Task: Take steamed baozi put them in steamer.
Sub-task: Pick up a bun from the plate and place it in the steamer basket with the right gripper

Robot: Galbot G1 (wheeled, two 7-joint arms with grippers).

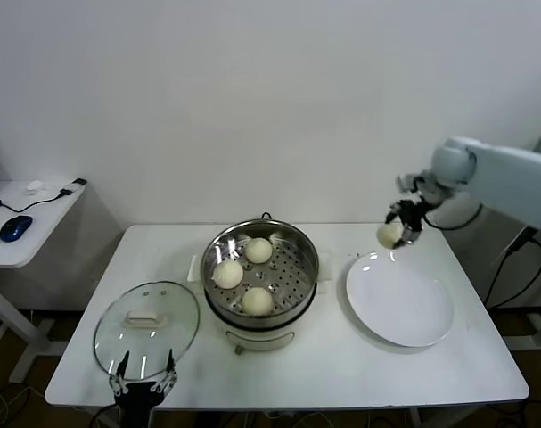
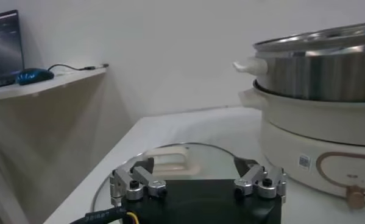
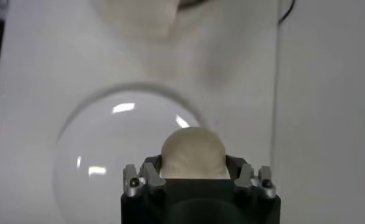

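Note:
My right gripper hangs in the air above the far left rim of the white plate, shut on one cream-white baozi. In the right wrist view that baozi bulges between the jaws of the right gripper, with the plate below it. The steel steamer stands at the table's middle and holds three baozi on its perforated tray. My left gripper waits open at the table's front edge, by the glass lid.
The left wrist view shows the lid just past the left gripper, and the steamer on its cream base to one side. A side table with a blue mouse stands at the far left. Cables hang off the table's right.

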